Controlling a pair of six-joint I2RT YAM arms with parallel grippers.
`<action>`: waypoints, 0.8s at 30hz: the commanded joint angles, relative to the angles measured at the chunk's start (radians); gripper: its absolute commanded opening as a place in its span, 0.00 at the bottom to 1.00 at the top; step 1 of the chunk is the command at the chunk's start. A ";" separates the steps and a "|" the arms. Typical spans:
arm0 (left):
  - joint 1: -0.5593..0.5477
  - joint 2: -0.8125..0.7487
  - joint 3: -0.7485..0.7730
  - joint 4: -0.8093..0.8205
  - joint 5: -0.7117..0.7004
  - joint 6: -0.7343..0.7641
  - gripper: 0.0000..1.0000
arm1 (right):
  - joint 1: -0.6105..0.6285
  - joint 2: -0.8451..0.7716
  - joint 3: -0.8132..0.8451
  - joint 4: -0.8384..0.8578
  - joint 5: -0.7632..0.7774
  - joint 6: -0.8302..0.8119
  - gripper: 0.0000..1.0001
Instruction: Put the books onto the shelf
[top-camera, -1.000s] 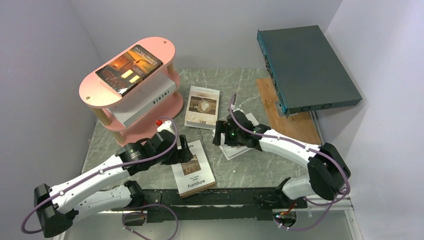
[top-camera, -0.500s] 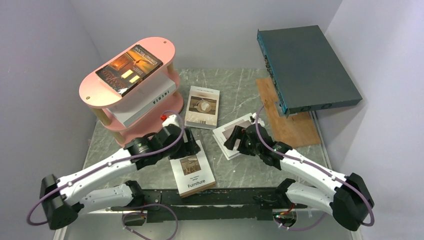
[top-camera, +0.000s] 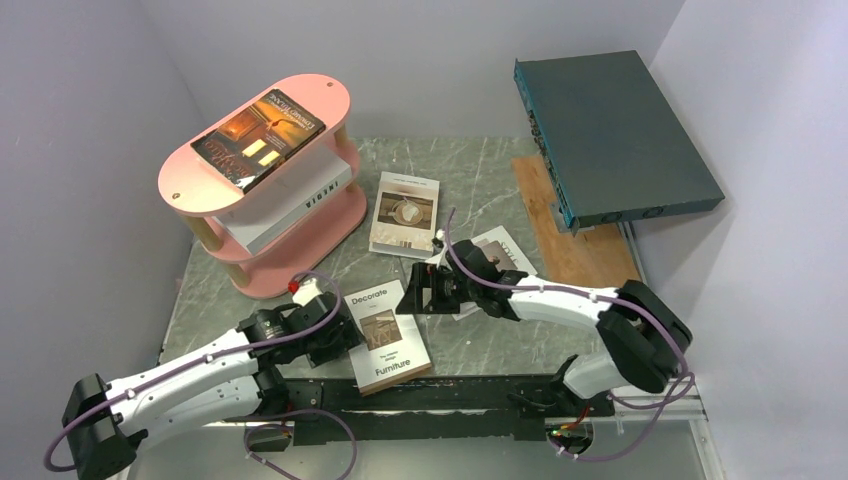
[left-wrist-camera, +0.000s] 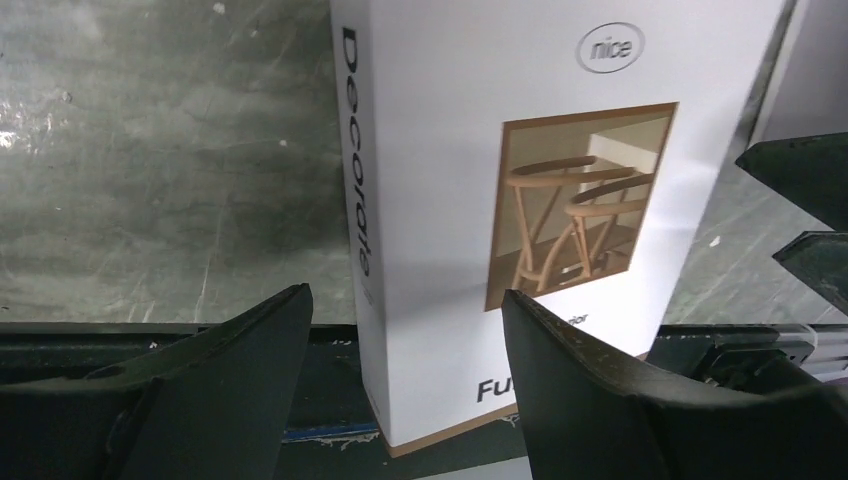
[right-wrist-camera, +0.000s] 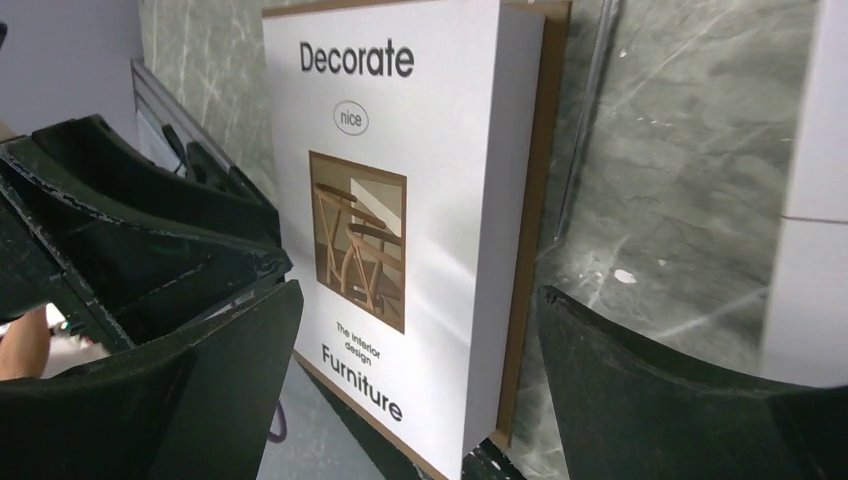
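Your left gripper (left-wrist-camera: 405, 300) stands open and empty, its fingers straddling the spine edge of the "Decorate Furniture" book (top-camera: 385, 335). Your right gripper (right-wrist-camera: 420, 295) is open wider at that book's opposite long edge and holds nothing. The book lies flat on the table (top-camera: 470, 170), in front of the shelf (top-camera: 180, 178) and to its right.

Two books are already on the shelf: the orange-brown book (top-camera: 260, 138) on the top tier and a white book (top-camera: 295, 205) on the middle tier. Off the shelf you have this one, a photo-cover book (top-camera: 405, 213) just to the shelf's right, and another white book (top-camera: 500, 250) farther right. I judge the task under half done.
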 joint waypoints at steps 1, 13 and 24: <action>-0.004 -0.026 -0.024 0.088 0.025 -0.065 0.76 | 0.000 0.080 0.049 0.118 -0.156 0.018 0.90; -0.005 0.040 -0.061 0.210 0.087 -0.016 0.74 | 0.000 0.125 0.048 0.284 -0.324 0.126 0.79; -0.004 0.111 -0.027 0.319 0.105 0.072 0.71 | 0.001 0.078 0.038 0.318 -0.341 0.173 0.77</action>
